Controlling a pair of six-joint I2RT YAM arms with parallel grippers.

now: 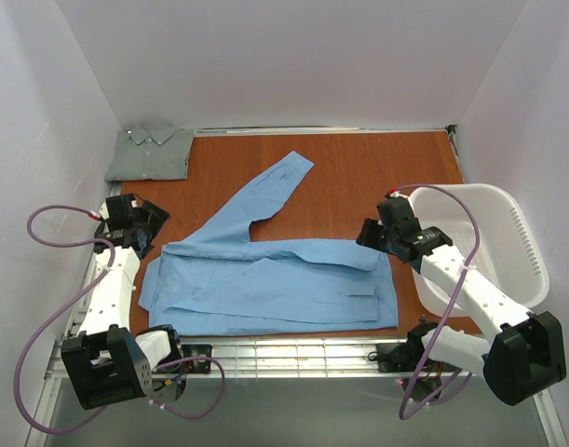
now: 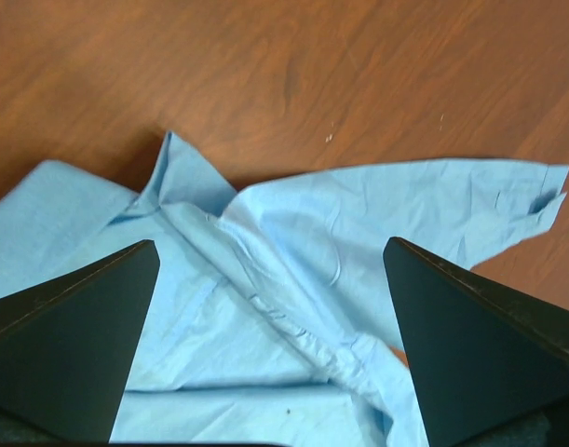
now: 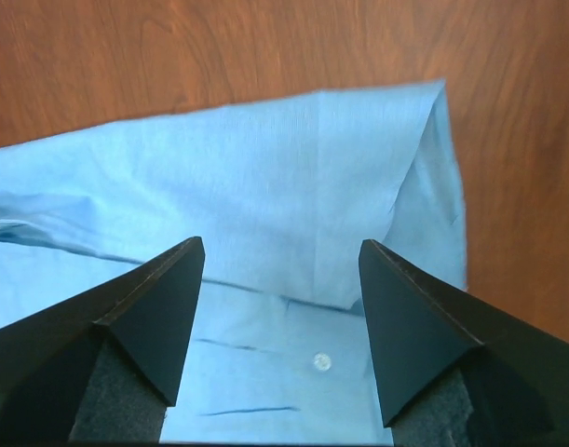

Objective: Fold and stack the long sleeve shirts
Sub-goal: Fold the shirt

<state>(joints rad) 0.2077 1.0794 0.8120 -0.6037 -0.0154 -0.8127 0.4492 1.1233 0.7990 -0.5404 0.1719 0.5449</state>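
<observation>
The light blue long sleeve shirt (image 1: 275,289) lies spread across the near half of the table, with one sleeve (image 1: 279,177) running up toward the back. A grey-green shirt (image 1: 152,154) rests folded in the far left corner. My left gripper (image 1: 146,235) hovers at the blue shirt's left end, jaws wide open, and only rumpled blue cloth (image 2: 293,279) shows below them (image 2: 271,244). At the shirt's right end my right gripper (image 1: 371,237) is open too. It is above a folded edge and a button (image 3: 320,361), and nothing is pinched between its jaws (image 3: 280,242).
A white plastic laundry basket (image 1: 531,251) stands at the right, close behind my right arm. The wooden table (image 1: 359,172) is bounded by white walls at the back and sides, with a metal rail (image 1: 293,354) along the near edge.
</observation>
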